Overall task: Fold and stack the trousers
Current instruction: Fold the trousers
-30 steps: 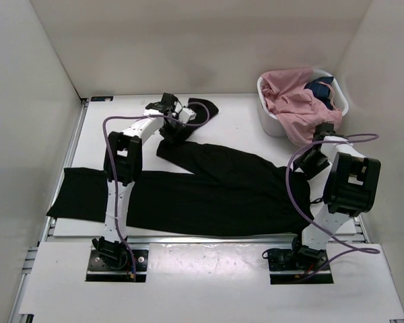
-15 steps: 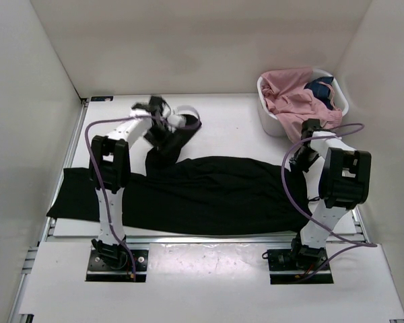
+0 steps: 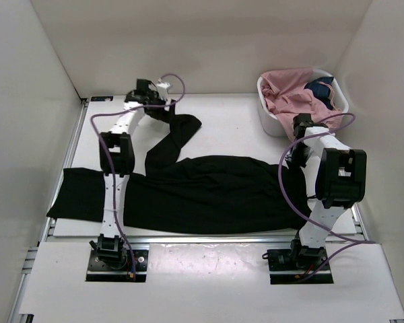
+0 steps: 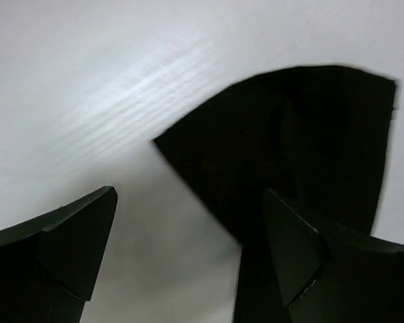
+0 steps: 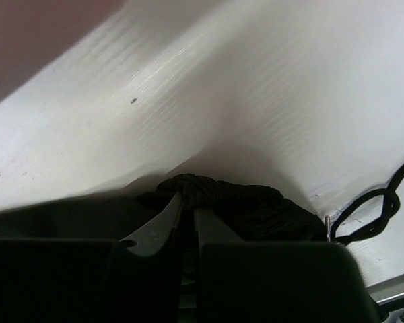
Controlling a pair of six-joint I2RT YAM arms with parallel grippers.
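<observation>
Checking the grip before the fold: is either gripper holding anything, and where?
The right gripper pinches a bunched bit of the trousers at their right end. The left gripper is open, holding nothing.

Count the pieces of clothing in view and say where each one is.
3: black trousers spread across the table; pink garment heaped in the white basket, far right; dark blue cloth in that basket too. More may be hidden beneath.

The top camera looks down from above and behind my arm bases at the whole white flat worktop (image 3: 236,118). My left wrist camera looks closely down at its back left part, my right wrist camera sits low near its right edge. All three share the black soft fabric trousers (image 3: 209,192).
</observation>
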